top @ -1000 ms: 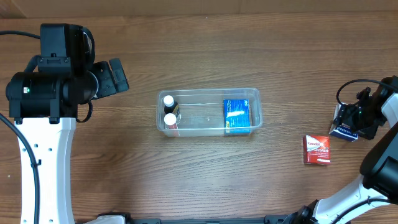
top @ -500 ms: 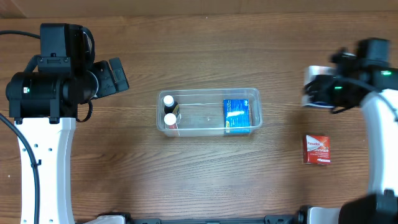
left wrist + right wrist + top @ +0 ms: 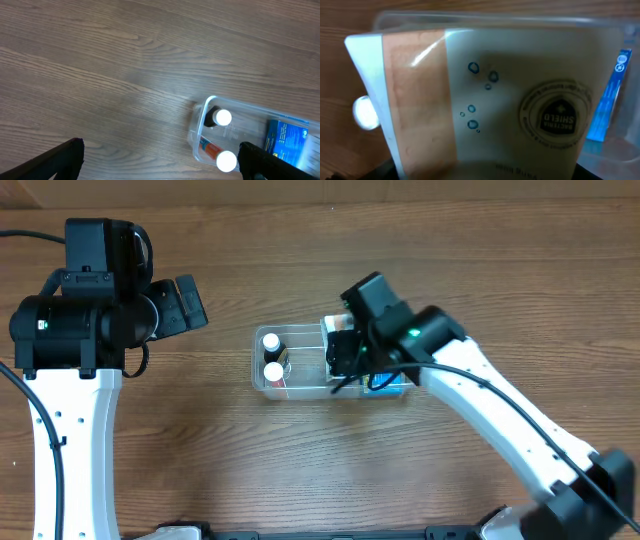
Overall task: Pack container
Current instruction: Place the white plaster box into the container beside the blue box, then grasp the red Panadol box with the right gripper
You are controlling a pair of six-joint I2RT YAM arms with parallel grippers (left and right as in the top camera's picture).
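1. Container sits mid-table, between the two arms.
2. Inside, at the end nearer the left arm: two white-capped bottles. At the far end: blue box, partly under the right arm.
3. Right gripper is over the container's middle, pinching a white box with a peach band. Can't tell whether the box touches the bottom.
4. Left gripper: fingers spread wide, holding nothing, well apart from the container.
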